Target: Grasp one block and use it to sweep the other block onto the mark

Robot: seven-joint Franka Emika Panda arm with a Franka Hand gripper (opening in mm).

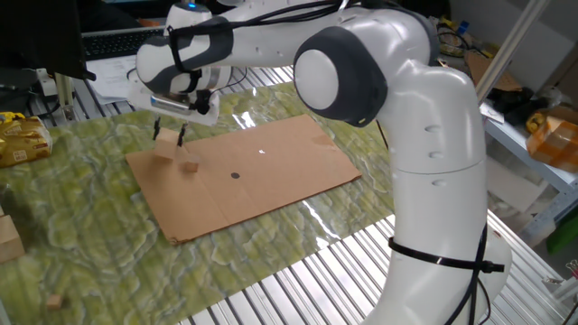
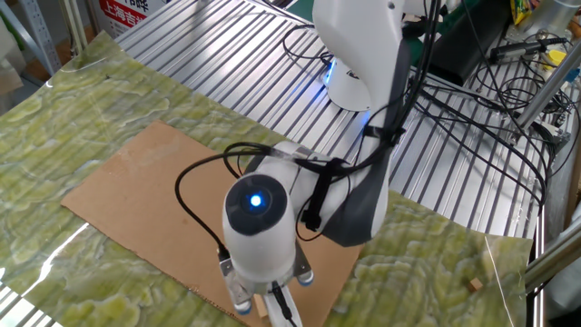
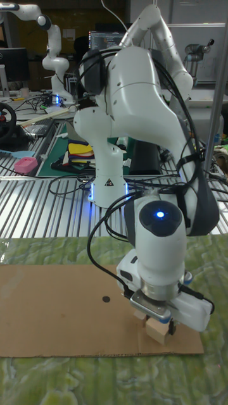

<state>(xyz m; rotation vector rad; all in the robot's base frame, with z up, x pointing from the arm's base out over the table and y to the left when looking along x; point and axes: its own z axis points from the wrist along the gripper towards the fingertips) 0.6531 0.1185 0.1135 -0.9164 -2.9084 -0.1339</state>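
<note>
My gripper (image 1: 169, 135) is shut on the larger tan block (image 1: 165, 146), which hangs low over the far left corner of the brown cardboard (image 1: 271, 162). The smaller block (image 1: 190, 166) lies on the cardboard just right of it, a small gap apart. Further right is the dark round mark (image 1: 235, 175). In the tall fixed view the gripper (image 3: 154, 323) holds the block (image 3: 156, 331) near the cardboard's front right edge, with the mark (image 3: 105, 299) to its left. In the other fixed view the arm hides the smaller block and the mark; only the gripper (image 2: 269, 311) and part of the held block show.
The cardboard lies on a green patterned mat (image 1: 90, 226) over a ribbed metal table (image 1: 298, 280). A stray small wooden piece (image 1: 56, 300) and a wooden box (image 1: 7, 236) sit at the mat's left, a yellow packet (image 1: 23, 140) further back. Cables (image 2: 472, 136) run behind the base.
</note>
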